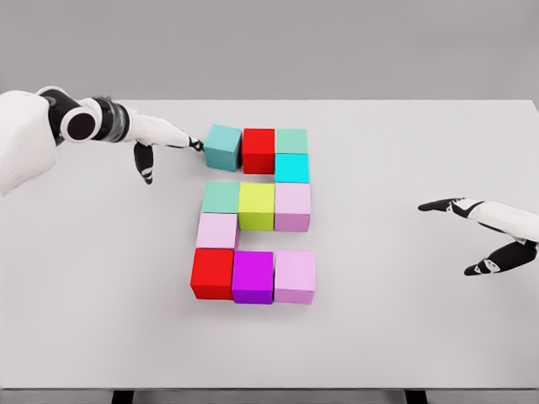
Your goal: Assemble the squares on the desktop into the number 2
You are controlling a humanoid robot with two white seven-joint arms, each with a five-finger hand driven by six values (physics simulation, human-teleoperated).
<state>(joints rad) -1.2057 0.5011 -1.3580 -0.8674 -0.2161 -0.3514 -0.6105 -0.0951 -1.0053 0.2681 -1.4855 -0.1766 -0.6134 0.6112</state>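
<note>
Coloured cubes lie in a 2 shape on the white table (101, 320). Top row: teal cube (222, 147), slightly askew, red cube (258, 150), mint cube (291, 140). A cyan cube (291, 167) sits below the mint one. Middle row: mint cube (221, 197), yellow-green cube (256, 206), pink cube (292, 207). A pale pink cube (217, 231) follows, then a bottom row of red (211, 273), purple (253, 276) and pink (295, 276). My left hand (173, 139) is open, fingertips touching the teal cube's left side. My right hand (484, 236) hovers open at the right.
The table's far edge runs just behind the top row. Bare tabletop stretches on both sides of the figure and in front of it, down to the near edge.
</note>
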